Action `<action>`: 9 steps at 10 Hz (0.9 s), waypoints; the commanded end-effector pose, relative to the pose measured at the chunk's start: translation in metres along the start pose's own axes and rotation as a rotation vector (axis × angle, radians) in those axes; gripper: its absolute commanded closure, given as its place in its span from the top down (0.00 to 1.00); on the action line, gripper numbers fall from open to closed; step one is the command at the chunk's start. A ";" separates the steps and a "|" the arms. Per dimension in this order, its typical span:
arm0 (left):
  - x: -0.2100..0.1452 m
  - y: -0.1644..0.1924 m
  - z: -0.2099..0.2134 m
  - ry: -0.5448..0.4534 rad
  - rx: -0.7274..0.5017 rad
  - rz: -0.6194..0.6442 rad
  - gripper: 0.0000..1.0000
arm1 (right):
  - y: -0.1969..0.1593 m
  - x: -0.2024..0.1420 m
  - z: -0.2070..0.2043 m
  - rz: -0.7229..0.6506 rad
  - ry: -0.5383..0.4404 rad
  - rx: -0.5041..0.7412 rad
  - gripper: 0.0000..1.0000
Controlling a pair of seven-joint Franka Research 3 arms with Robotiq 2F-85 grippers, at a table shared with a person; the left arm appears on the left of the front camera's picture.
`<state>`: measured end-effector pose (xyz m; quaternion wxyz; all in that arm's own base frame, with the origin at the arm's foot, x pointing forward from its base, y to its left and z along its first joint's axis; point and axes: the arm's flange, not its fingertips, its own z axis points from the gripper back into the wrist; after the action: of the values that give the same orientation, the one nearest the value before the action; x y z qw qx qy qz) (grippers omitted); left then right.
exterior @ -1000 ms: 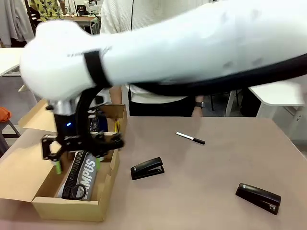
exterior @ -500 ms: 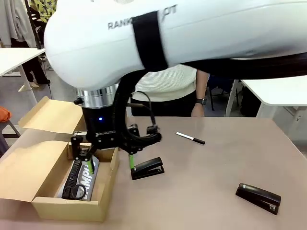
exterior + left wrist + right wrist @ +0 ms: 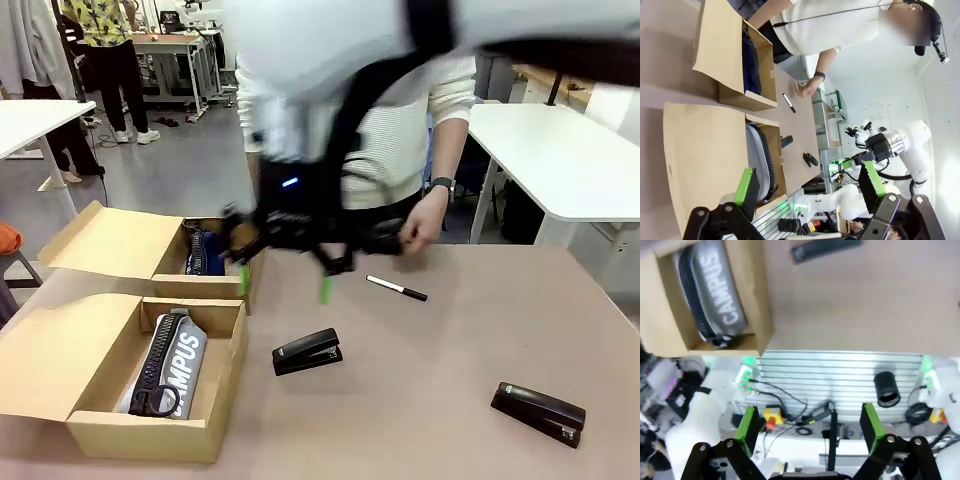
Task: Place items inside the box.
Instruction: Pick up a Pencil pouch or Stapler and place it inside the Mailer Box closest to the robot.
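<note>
The grey pouch (image 3: pixel 172 358) already lies in the box (image 3: pixel 140 436). The nearer stapler (image 3: pixel 307 352) sits on the worktop (image 3: pixel 450 350) just right of the box. The right arm's jaws hang released and empty, above the worktop's near edge, right of the box, and the left jaws are released too. The next move looks best done by descending squarely, straddling the stapler's narrow width, then clearing the box wall.

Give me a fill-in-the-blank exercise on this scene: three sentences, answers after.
The grey pouch in the near box reads ____.
____ black staplers lie on the table.
The right gripper has its fingers ____, holding nothing.
Answers: CAMPUS; two; open.
</note>
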<state>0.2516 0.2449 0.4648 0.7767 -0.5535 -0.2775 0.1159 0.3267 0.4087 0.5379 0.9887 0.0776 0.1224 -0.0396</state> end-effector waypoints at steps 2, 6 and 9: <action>0.000 -0.001 -0.001 -0.006 -0.017 -0.017 1.00 | -0.169 -0.003 0.038 0.043 0.144 0.400 1.00; 0.000 -0.001 -0.001 -0.006 -0.017 -0.017 1.00 | -0.347 0.000 0.058 -0.151 0.143 0.775 1.00; 0.000 -0.001 -0.001 -0.006 -0.017 -0.017 1.00 | -0.434 -0.009 -0.002 -0.117 0.063 0.980 1.00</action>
<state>0.2514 0.2449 0.4653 0.7768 -0.5533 -0.2776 0.1157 0.2857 -0.0193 0.4977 0.8405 0.4888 0.1489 -0.1801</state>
